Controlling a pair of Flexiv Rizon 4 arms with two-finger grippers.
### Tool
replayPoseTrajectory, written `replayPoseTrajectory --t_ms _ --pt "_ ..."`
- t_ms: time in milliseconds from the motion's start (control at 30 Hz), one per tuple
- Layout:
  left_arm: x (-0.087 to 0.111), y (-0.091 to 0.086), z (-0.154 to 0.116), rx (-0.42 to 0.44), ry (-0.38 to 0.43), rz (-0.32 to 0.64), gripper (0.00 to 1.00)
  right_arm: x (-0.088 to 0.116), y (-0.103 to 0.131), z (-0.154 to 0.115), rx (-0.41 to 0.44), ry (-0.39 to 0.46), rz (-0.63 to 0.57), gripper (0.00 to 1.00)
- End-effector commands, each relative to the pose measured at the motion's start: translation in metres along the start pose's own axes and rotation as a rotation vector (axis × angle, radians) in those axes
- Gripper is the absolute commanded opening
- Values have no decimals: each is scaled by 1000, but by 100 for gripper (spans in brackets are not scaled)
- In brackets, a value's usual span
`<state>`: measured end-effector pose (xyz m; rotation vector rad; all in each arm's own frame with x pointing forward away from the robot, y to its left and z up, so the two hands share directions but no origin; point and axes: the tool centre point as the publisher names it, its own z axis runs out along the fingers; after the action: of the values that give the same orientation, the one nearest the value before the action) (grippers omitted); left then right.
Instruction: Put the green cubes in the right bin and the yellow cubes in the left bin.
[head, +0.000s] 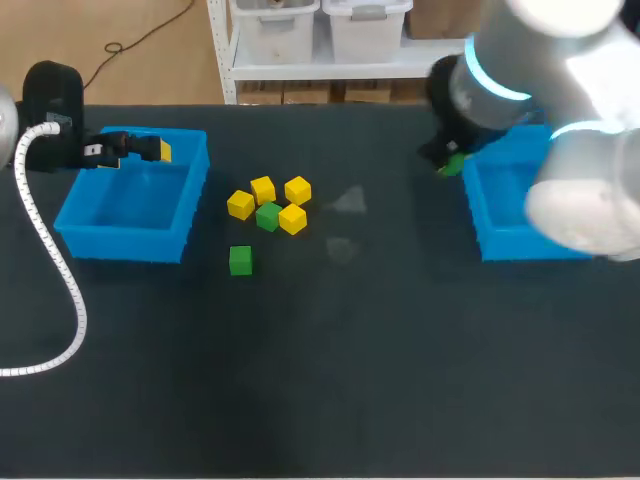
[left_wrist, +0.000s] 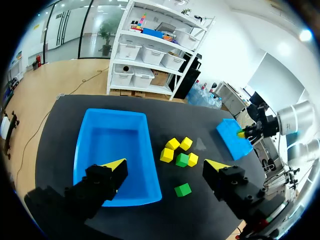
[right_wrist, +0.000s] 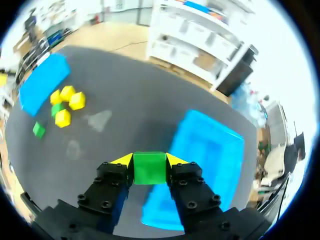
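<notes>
— What's the surface like from where you stand?
— The table is dark and matte, with two faint pale patches near its middle. The left bin sits at one end and the right bin at the other. Both are blue and open-topped, and they stand well apart.
— And the loose pieces?
— They're between the bins, nearer the left one. Four yellow cubes huddle around a clustered green cube, touching it or nearly so. A lone green cube lies just apart from that bunch, toward the robot's side of the table.
— Does either arm have anything?
— The right one does. The right gripper is clamped on a held green cube, with a yellow tip pressed against each side of it.
— Where's that cube relative to its bin?
— It's up off the table, at the right bin's wall that faces the middle. Through the wrist camera the blue inside of the bin lies just beside and ahead of the fingers. From overhead the cube shows at the bin's far corner. I can't tell whether it's over the rim or just short of it.
— And the other arm?
— The left gripper hangs above the left bin with its fingers spread wide and nothing between them.
</notes>
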<state>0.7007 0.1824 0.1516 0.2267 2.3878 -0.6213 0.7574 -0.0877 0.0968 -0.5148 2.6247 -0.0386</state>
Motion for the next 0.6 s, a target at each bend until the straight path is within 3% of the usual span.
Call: replayPoseTrajectory --t_ms 33,267,467,500,533,600 --pt "1 2 0 10 -7 2 100 15 -50 -34 61 -183 163 0" --pt "1 2 0 10 -7 2 100 40 -110 -18 148 -126 335 0" --pt "1 2 0 10 -7 2 100 53 -116 -7 142 -81 358 0" --pt "1 2 0 10 -7 2 100 54 -114 -7 141 -81 355 44" --pt "1 2 0 10 -7 2 100 54 -112 -8 136 -82 352 100" --pt "1 2 0 10 -7 2 100 52 -109 -8 133 -84 348 100"
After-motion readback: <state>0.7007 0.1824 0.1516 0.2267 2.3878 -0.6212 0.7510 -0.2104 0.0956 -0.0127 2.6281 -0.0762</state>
